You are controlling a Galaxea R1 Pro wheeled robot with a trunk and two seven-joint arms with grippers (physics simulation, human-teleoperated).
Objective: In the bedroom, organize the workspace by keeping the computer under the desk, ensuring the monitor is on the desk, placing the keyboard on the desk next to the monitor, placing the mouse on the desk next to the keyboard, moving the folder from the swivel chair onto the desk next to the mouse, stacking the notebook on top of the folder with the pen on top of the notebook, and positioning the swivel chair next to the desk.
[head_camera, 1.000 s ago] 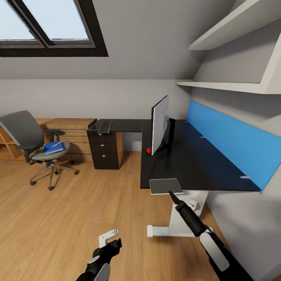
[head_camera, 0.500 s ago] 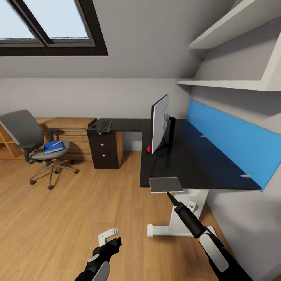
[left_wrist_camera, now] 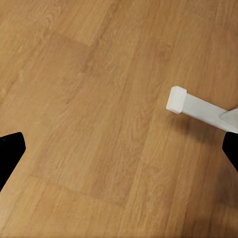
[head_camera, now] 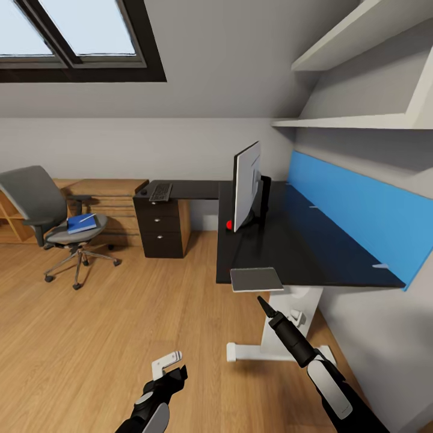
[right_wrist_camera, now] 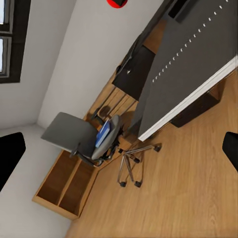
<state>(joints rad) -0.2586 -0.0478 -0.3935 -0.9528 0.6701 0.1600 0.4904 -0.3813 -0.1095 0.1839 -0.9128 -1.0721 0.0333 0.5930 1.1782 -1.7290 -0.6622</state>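
Note:
The black-topped desk (head_camera: 300, 252) runs along the right wall with the monitor (head_camera: 246, 186) standing on it. On its far wing lie the keyboard (head_camera: 160, 192) and the small black mouse (head_camera: 144, 195). A grey notebook (head_camera: 257, 279) overhangs the desk's front edge. My right gripper (head_camera: 262, 302) points up just beneath it, open, and in the right wrist view the notebook (right_wrist_camera: 198, 64) looms close. The swivel chair (head_camera: 36, 201) stands at the left, carrying the blue folder (head_camera: 82, 224) with the white pen (head_camera: 88, 218) on it. My left gripper (head_camera: 171, 368) hangs open over the floor. The computer is out of view.
A black drawer unit (head_camera: 161, 234) supports the desk's far wing, with light wooden cabinets (head_camera: 108, 198) behind the chair. The desk's white foot (head_camera: 246, 353) lies on the floor near my arms and shows as a white foot (left_wrist_camera: 198, 106) under the left gripper. A blue wall panel (head_camera: 361, 210) backs the desk.
The camera has shifted slightly, so the whole scene sits a little higher in the picture. A small gap now shows between the right gripper tip and the notebook. The left arm has held still.

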